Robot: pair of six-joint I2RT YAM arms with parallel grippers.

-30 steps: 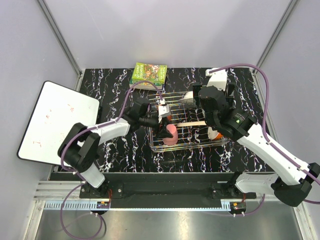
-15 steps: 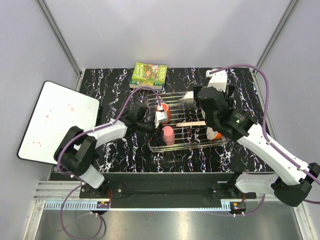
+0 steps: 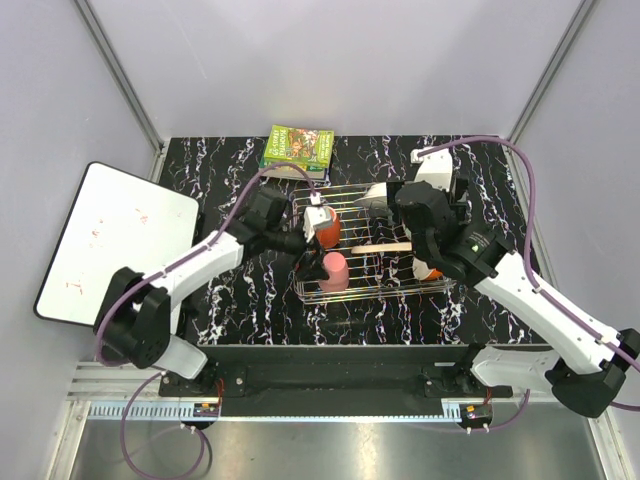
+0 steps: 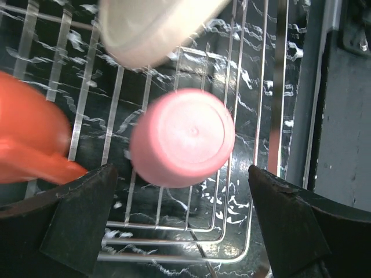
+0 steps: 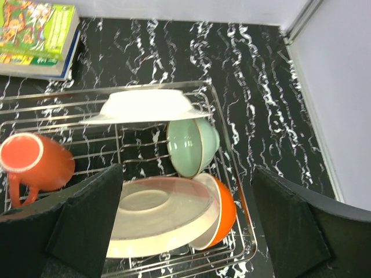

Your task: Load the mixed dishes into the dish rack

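Left gripper (image 4: 181,171), spread, is still over the pink cup (image 4: 182,136) in the rack. Right gripper (image 5: 186,171) gapes too.

— Any writing you can make out?
— Nothing legible. The green book (image 5: 35,32) lies on the desk (image 5: 255,69), beyond the right hand (image 5: 188,229) and to its left. Its cover is busily printed, but the lettering is too small to read.
— And the white board (image 3: 120,240)?
— Well off to the left of the left hand (image 4: 181,169). It carries only faint red marks, with no letters or numbers to tell.
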